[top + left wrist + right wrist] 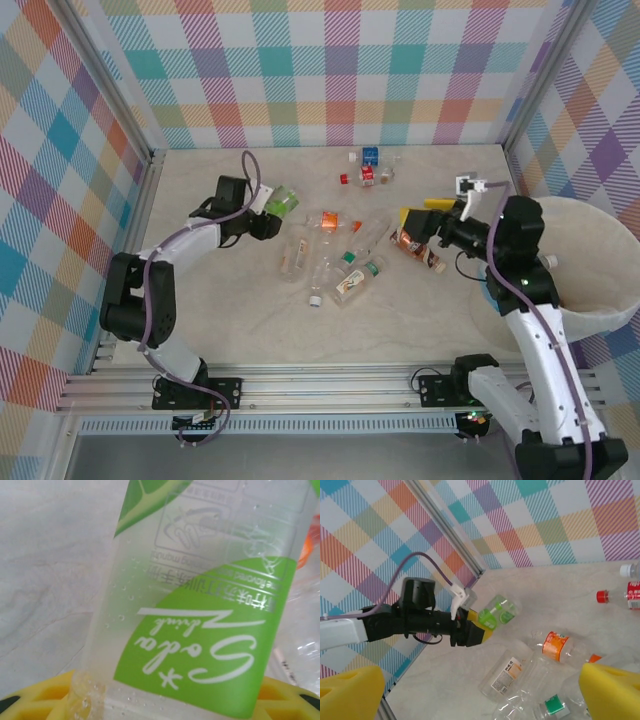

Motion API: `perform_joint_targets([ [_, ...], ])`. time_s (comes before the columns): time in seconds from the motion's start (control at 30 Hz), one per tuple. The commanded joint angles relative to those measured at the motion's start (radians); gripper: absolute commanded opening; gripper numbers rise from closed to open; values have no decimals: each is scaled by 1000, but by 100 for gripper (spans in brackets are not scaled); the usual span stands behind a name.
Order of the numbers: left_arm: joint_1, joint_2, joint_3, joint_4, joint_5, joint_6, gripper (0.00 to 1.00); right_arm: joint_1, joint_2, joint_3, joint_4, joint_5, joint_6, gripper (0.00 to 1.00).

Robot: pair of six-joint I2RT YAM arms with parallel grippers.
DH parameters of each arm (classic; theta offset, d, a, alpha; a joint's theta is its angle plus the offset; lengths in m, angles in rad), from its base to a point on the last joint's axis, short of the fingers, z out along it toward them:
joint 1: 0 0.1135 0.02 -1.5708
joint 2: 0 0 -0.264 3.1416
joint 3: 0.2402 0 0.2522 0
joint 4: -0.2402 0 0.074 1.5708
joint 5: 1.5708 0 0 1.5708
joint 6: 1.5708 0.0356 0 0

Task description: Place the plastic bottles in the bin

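One green-labelled bottle (284, 201) was clamped in the left gripper (266, 212), presumably for the bin (610, 300). The right gripper (411, 230) was held agape, empty, beside the remaining bottles (330, 270).

Robot lab test cell: pastel plaid-print walls (340, 70) on an alu. extrusion frame (105, 80) box in a beige table (230, 320). Left arm (150, 300) & right arm (535, 330) bolted to slotted rails (330, 385), w/ cables (247, 165) exposed.

Left arm stretched forward, left gripper (268, 208) clamped on green-label bottle (285, 200). Right arm bent inward, right gripper (420, 222) fingers spread wide
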Motion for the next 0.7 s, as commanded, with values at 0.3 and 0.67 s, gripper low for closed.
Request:
perform_joint_targets([
  [0.3, -28, -277, -240, 471, 238, -437, 0, 304, 333, 181, -2, 413, 115, 100],
  [0.67, -307, -416, -146, 201, -77, -335, 0, 386, 537, 288, 226, 166, 289, 100],
])
